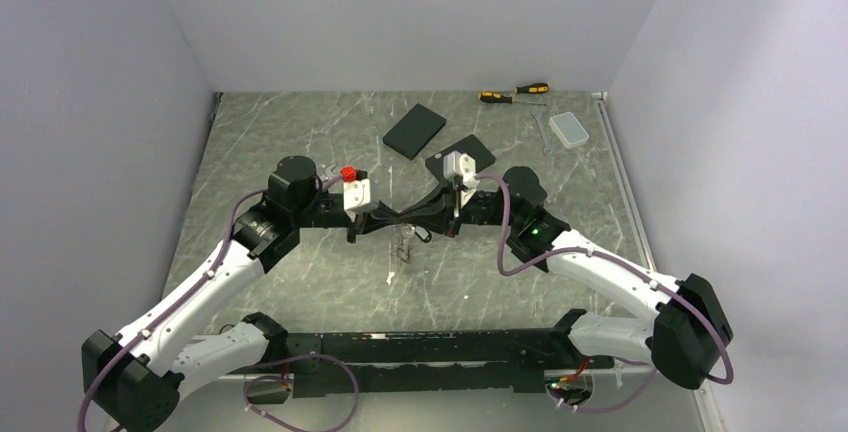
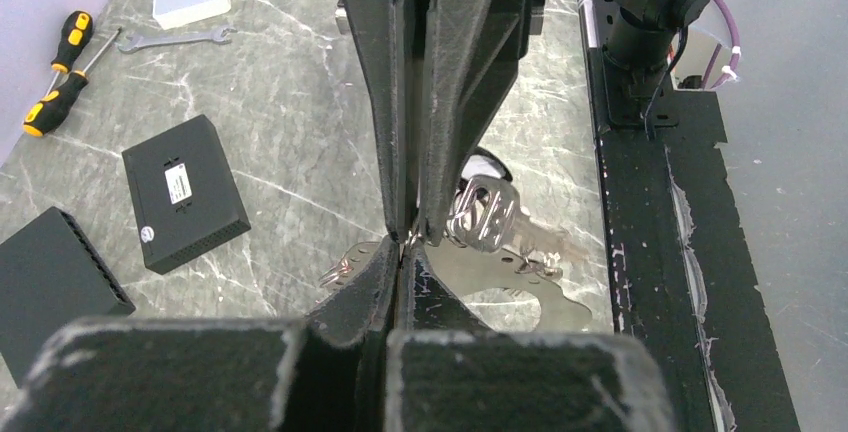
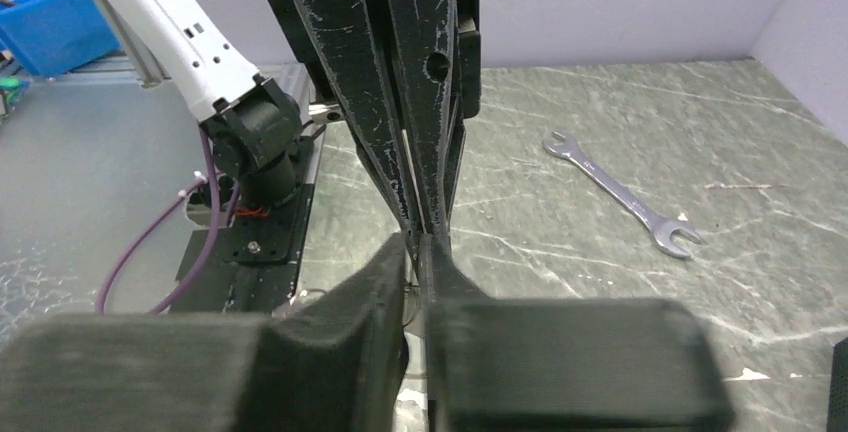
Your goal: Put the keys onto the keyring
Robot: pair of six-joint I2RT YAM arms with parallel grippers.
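Top external view: the left gripper (image 1: 393,224) and the right gripper (image 1: 421,222) are met tip to tip over the middle of the bench (image 1: 300,142), with the keys (image 1: 400,255) hung just beneath that point. Both sets of jaws are seen pressed together in the wrist views; what is pinched between them is hidden. From the left wrist, a silver key (image 2: 487,214) is seen just beside the tips, and the keyring (image 2: 343,264) is judged to be the thin grey curve on their other side. Threading is judged to be in hand. One grip should be held firm while the other is moved slowly, so that the key's hole is fed along the wire and nothing is dropped
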